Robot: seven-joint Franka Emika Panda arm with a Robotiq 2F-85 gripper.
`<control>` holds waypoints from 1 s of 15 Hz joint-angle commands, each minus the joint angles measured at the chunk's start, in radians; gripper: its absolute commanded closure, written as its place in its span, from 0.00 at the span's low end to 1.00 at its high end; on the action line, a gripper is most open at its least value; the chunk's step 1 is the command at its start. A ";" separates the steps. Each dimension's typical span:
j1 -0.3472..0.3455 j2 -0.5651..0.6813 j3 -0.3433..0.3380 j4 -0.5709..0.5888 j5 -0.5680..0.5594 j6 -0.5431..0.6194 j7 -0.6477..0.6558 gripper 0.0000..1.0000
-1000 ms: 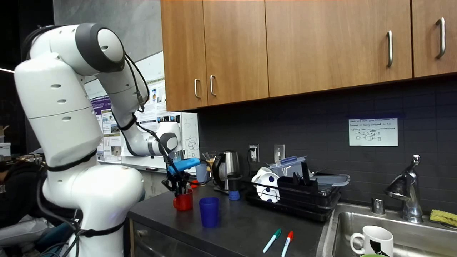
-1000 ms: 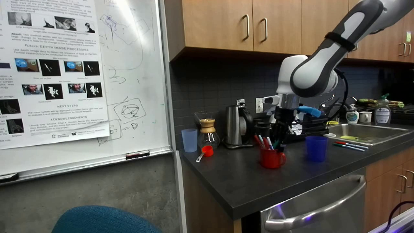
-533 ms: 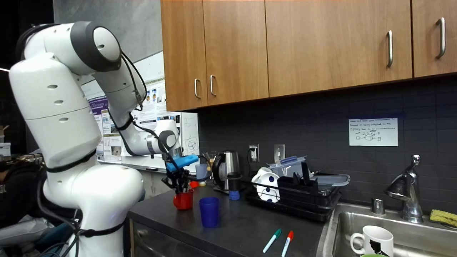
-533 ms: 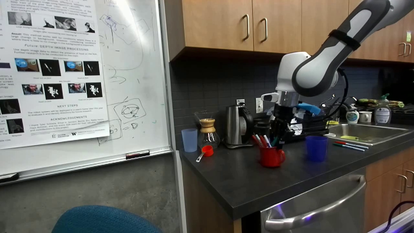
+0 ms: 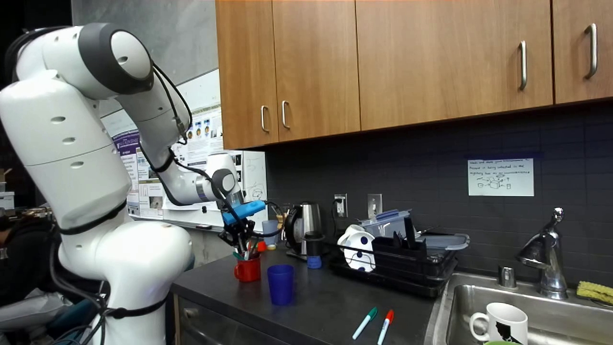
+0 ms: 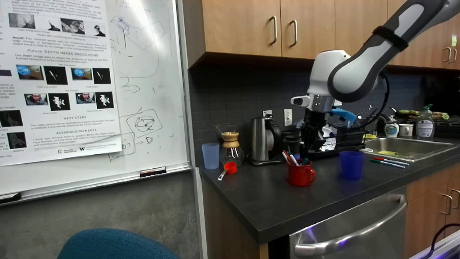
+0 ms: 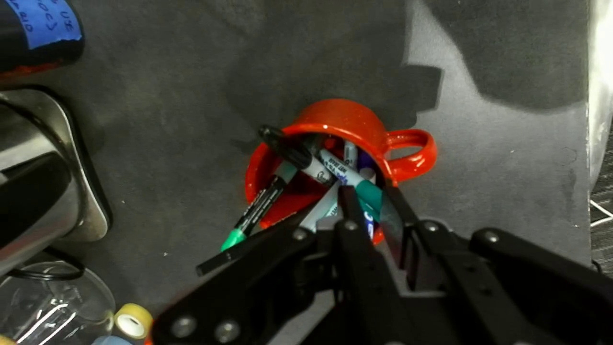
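In both exterior views, the lower parts of the markers (image 6: pixel 294 160) are hidden by the red mug (image 6: pixel 300 176); in the wrist view, whether one is gripped by the fingers (image 7: pixel 357 254) cannot be told, and the kettle (image 7: pixel 43 196) is cut off at left

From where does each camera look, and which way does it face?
Wrist view: near the tool, looking down at the red mug; the fingers show.
In an exterior view: standing near the arm, facing cabinets and sink; most of the arm shows.
In an exterior view: standing before the counter corner, facing it and the whiteboard; forearm and tool show.
Both exterior views share the red mug and dark blue cup.
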 commanded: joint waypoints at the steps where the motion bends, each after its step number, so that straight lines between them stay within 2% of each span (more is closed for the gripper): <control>1: -0.007 -0.018 0.008 -0.005 -0.026 -0.002 0.030 0.55; 7: 0.009 -0.016 -0.002 -0.005 -0.005 -0.005 0.028 0.19; 10: 0.051 -0.014 -0.034 0.000 0.055 -0.039 -0.017 0.00; 12: 0.080 -0.016 -0.053 0.000 0.104 -0.066 -0.049 0.00; 15: 0.087 -0.019 -0.048 0.001 0.130 -0.077 -0.056 0.00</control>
